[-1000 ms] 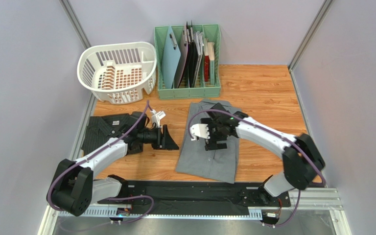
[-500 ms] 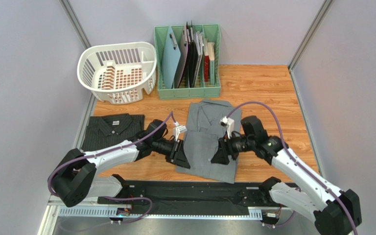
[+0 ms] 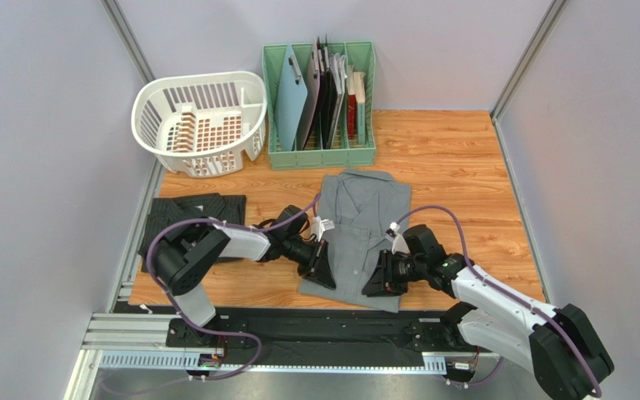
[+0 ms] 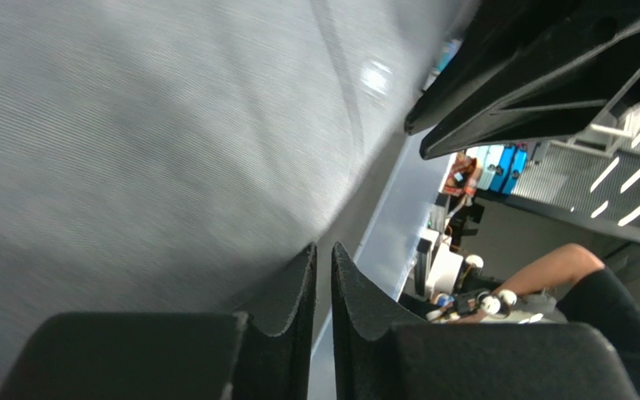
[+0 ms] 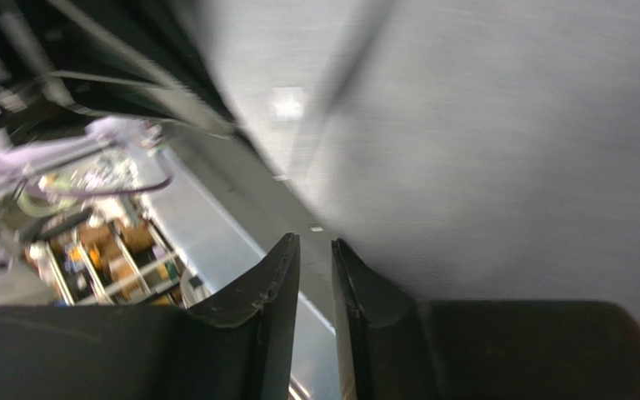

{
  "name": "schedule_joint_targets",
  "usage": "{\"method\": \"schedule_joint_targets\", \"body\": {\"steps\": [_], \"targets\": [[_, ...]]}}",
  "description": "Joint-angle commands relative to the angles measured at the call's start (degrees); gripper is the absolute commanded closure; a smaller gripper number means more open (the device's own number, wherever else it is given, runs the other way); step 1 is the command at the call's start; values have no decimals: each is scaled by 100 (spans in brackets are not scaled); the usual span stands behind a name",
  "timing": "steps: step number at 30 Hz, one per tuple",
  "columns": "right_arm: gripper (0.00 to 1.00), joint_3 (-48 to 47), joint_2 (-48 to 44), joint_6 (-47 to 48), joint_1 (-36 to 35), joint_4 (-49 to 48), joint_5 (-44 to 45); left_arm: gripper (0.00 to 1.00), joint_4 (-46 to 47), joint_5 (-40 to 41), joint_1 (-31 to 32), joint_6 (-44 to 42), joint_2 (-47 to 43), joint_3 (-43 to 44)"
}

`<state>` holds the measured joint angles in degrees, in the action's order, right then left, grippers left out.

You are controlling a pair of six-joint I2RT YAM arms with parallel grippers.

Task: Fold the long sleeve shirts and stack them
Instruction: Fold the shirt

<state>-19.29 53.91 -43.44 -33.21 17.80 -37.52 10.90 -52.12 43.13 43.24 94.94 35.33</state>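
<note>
Where grey shirt (image 3: 357, 208) lies just nearside of green rack (image 3: 319, 157), left gripper (image 3: 325, 275) and right gripper (image 3: 376, 283) sit at hem farthest from rack. Jaws narrowed to slit; cloth pinched or not, cannot tell. Charcoal shirt (image 3: 190, 207) near-left of rack.

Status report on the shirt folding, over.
Left pincer, right pincer: nearly closed at grey shirt's near end, grip unconfirmed. Dark shirt lies apart, left. Nothing blocking.
</note>
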Motion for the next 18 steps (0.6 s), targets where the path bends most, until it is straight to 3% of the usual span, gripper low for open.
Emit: {"method": "schedule_joint_targets", "body": {"steps": [1,4,9,13,15,18], "targets": [[73,189,391,-569,130,574,895,84,-280,184,-77,43,586,255],[72,206,690,-490,454,969,1140,87,-377,184,-104,53,807,307],[76,75,1042,-253,992,1673,1581,87,-747,483,-95,175,430,115],[85,-714,788,561,1062,1340,485,90,-308,-43,-33,-104,-342,184],[80,-1633,761,1054,1071,1865,359,86,-692,-115,28,-499,-896,535],[74,-2332,639,2057,1229,2210,613,71,-1798,210,2,-1737,-1459,1185]]}}
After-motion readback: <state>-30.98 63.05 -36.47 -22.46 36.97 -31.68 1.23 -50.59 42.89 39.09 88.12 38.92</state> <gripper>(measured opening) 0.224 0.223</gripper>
